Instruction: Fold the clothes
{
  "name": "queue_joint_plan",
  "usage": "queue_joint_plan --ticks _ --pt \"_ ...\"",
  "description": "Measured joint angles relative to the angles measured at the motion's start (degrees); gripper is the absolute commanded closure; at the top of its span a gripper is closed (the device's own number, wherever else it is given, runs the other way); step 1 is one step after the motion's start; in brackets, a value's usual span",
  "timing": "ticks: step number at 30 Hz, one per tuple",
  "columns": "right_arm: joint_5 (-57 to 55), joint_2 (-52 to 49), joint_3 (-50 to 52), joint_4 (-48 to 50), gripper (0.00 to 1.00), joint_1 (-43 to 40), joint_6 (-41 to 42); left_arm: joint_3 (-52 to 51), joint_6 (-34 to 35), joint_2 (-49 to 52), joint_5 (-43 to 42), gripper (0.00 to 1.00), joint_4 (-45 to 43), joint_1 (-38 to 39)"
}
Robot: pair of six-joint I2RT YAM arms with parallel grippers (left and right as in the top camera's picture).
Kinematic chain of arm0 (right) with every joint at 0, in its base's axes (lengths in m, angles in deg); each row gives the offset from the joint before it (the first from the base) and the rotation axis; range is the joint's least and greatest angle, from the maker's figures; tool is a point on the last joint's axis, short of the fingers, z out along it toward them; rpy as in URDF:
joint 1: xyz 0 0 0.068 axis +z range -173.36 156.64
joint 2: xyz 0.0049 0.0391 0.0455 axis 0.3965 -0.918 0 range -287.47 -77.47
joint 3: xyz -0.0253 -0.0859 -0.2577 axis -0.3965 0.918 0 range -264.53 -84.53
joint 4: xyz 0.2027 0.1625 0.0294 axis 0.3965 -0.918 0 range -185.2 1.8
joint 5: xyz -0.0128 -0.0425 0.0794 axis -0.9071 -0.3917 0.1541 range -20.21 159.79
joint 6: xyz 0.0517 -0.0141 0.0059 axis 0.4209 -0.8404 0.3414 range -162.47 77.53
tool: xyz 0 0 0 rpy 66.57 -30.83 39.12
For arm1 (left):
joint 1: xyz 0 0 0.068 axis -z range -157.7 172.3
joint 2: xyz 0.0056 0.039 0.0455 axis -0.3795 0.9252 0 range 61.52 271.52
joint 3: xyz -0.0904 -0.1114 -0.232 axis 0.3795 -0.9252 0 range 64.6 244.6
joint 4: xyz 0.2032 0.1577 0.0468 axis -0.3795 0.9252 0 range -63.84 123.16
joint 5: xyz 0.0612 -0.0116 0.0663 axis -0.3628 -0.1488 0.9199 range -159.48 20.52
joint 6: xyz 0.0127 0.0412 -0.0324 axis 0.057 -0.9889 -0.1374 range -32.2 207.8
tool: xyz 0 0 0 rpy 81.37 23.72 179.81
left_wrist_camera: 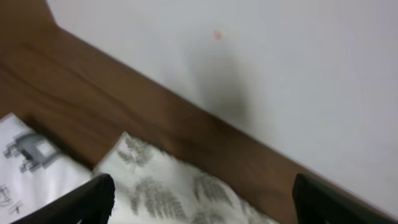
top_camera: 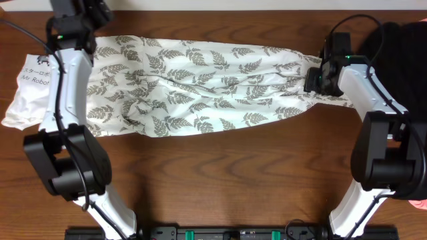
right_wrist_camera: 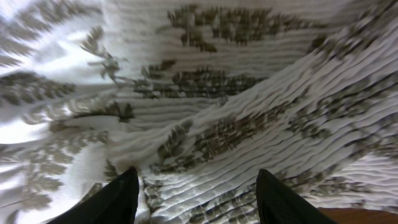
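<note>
The fern-printed white garment (top_camera: 200, 80) lies spread lengthwise across the table, wrinkled in the middle. My left gripper (top_camera: 93, 20) is open above its far left corner. In the left wrist view the fingers (left_wrist_camera: 202, 186) stand wide apart over that corner (left_wrist_camera: 155, 186), near the table's back edge. My right gripper (top_camera: 312, 80) is open and sits on the garment's narrow right end. In the right wrist view its fingers (right_wrist_camera: 196, 180) straddle ribbed, gathered fabric (right_wrist_camera: 217, 81); they hold nothing.
A plain white shirt printed "Mr Robot" (top_camera: 27, 87) lies under the garment's left end and also shows in the left wrist view (left_wrist_camera: 31, 168). A black garment (top_camera: 400, 53) lies at the far right. A bit of pink (top_camera: 420, 203) shows at the right edge. A white wall (left_wrist_camera: 280, 62) stands behind the table.
</note>
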Motion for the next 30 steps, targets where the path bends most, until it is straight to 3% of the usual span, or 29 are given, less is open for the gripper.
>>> queue_joint_plan --ticks 3,17,23,26,30 --pt "0.0 -0.1 0.2 0.7 0.41 0.0 0.0 0.0 -0.1 2.8 0.0 0.21 -2.8 -2.1" --pt "0.0 -0.1 0.2 2.5 0.42 0.4 0.0 0.0 -0.2 17.1 -1.2 0.23 -4.0 -5.6" --pt "0.0 -0.1 0.4 3.4 0.42 0.4 0.0 0.0 -1.0 17.4 -3.1 0.31 -4.6 -5.6" --pt "0.0 -0.1 1.1 4.2 0.42 0.5 0.0 0.4 -1.5 17.5 -5.8 0.32 -1.3 -5.6" --pt "0.0 -0.1 2.1 4.5 0.42 0.7 0.0 7.3 -2.9 19.4 -7.6 0.32 10.8 -5.6"
